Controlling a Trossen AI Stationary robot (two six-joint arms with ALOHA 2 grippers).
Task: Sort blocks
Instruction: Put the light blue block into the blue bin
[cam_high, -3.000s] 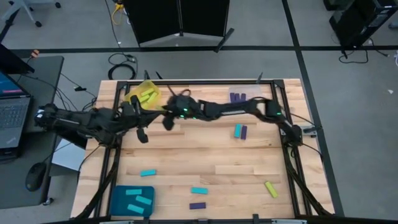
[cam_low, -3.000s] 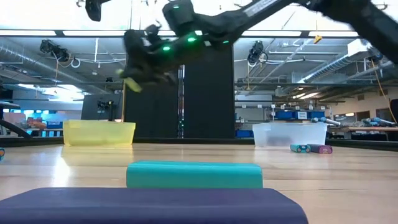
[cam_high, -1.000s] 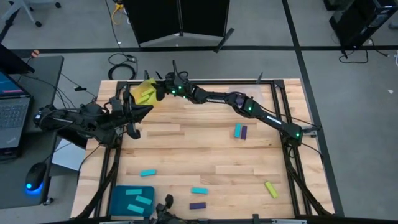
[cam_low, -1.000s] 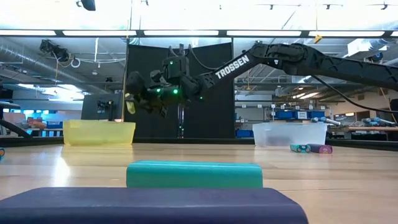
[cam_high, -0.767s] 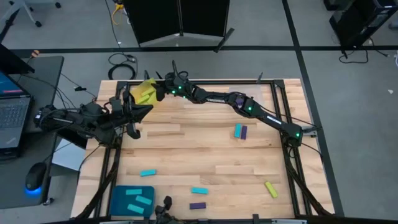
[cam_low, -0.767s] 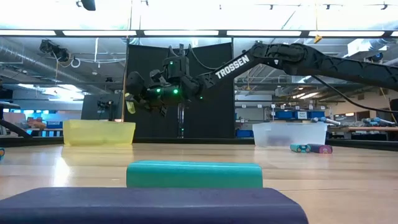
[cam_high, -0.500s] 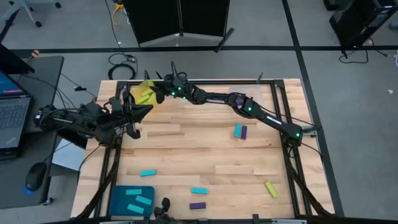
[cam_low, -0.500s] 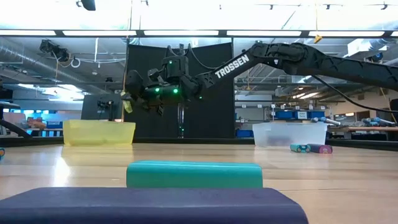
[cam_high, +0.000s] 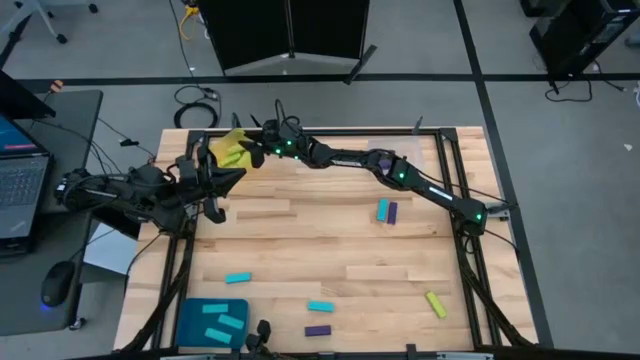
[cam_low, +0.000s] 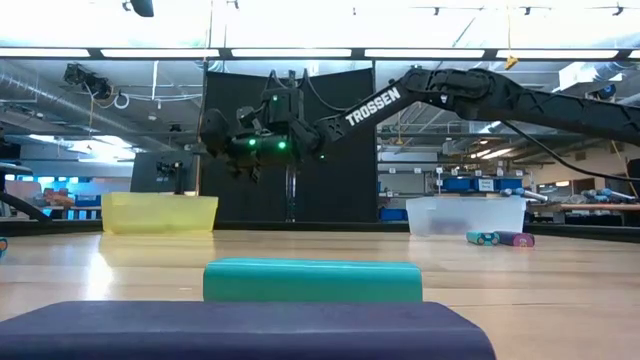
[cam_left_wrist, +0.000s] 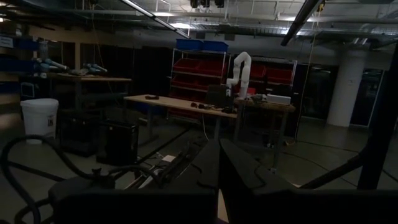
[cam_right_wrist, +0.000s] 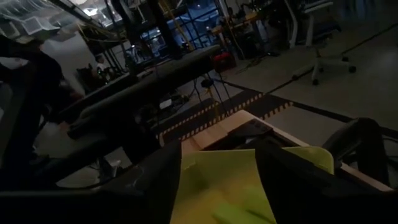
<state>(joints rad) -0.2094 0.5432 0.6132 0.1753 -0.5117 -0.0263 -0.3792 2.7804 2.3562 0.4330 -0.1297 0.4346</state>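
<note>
My right gripper (cam_high: 251, 149) reaches across the far side of the table and hangs open above the yellow tray (cam_high: 229, 150) at the far left, with nothing between its fingers (cam_right_wrist: 219, 149). In the right wrist view, yellow-green blocks (cam_right_wrist: 244, 204) lie inside that tray. My left gripper (cam_high: 236, 173) waits shut at the left edge, raised above the table. Loose blocks lie flat on the table: a cyan (cam_high: 382, 209) and a purple one (cam_high: 393, 212) side by side, two more cyan (cam_high: 238, 278) (cam_high: 320, 306), a purple (cam_high: 318, 330) and a yellow-green one (cam_high: 435, 303).
A teal tray (cam_high: 190, 318) holding cyan blocks sits at the near left corner. A clear tray (cam_low: 465, 213) stands at the far right. A dark metal frame (cam_high: 455, 170) borders the table. A laptop (cam_high: 20, 180) lies off the table's left side.
My right gripper has opened above the yellow tray and let go of the yellow-green block it held. The block no longer shows below its fingers in the low view. The arm itself has moved toward the far side, to come over the tray.
</note>
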